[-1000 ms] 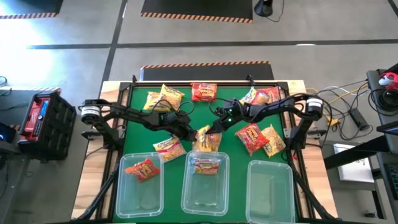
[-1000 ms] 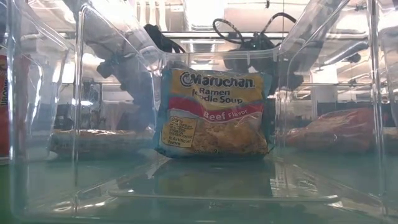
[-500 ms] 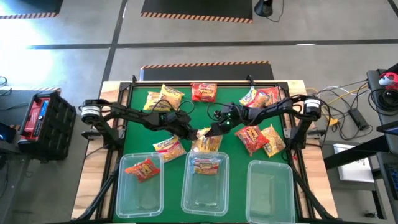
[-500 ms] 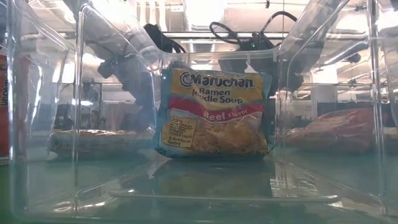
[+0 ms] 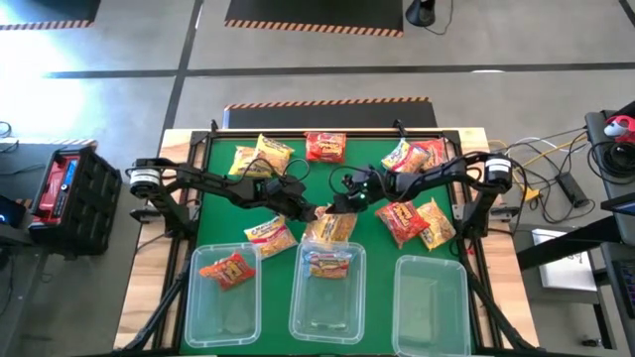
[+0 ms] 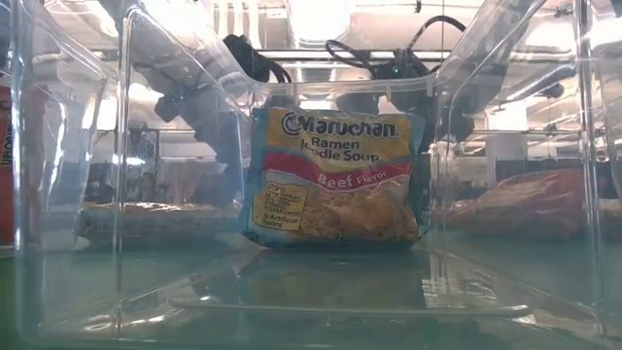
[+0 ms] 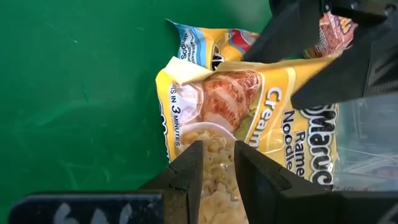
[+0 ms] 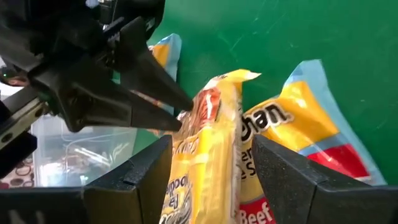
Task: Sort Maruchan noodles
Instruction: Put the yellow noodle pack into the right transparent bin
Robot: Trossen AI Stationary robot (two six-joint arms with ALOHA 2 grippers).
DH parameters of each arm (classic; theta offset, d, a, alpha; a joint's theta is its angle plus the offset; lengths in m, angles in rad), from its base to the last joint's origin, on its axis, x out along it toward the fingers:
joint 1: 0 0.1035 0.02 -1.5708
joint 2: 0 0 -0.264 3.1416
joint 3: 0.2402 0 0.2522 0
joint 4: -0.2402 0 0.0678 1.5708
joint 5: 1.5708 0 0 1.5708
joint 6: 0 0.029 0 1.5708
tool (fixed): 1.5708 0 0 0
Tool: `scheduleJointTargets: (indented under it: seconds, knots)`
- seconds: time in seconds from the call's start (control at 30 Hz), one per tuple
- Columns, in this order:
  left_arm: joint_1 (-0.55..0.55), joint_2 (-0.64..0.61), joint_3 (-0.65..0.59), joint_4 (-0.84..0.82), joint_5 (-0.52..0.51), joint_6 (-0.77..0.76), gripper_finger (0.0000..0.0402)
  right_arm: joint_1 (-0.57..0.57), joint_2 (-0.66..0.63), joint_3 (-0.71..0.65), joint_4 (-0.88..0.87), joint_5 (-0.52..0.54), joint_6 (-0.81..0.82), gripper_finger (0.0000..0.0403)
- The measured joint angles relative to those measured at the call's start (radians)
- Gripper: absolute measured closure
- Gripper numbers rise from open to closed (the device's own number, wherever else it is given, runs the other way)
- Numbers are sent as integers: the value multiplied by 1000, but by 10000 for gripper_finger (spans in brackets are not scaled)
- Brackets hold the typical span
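Observation:
A yellow Maruchan noodle packet (image 7: 261, 112) is at the table's middle, partly over a beef packet with blue edges (image 8: 298, 124) that lies flat on the green mat. My left gripper (image 5: 316, 211) is shut on the yellow packet. My right gripper (image 5: 339, 205) faces it, open. Its two fingers (image 8: 143, 174) stand on either side of the packet (image 8: 208, 162), which is turned on edge between them. Other packets lie around on the mat. My left gripper pinches the yellow packet between its two fingers at one side edge, on the printed noodle picture (image 7: 216, 134). The fingers slant down from the table's left. The packet is tipped up on edge; whether its lower edge rests on the beef packet I cannot tell. Whether my right gripper touches the packet I cannot tell.
Three clear tubs stand along the near edge: the left one (image 5: 226, 297) holds a red packet, the middle one (image 5: 327, 297) a beef packet (image 6: 335, 175), the right one (image 5: 434, 297) shows none. Loose packets (image 5: 270, 233) lie at the far edge (image 5: 325, 146), the right (image 5: 402, 218) and near my left gripper.
My right gripper has rolled a little at the wrist and edged toward the yellow packet. My left gripper keeps its hold in the same place.

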Motion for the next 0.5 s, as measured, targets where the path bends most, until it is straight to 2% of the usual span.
scheduleJointTargets:
  seconds: [0.5]
  knots:
    - [0, 0, 0, 3, -38, -14, 328, 24, 1, 0, -59, -19, 18, 242]
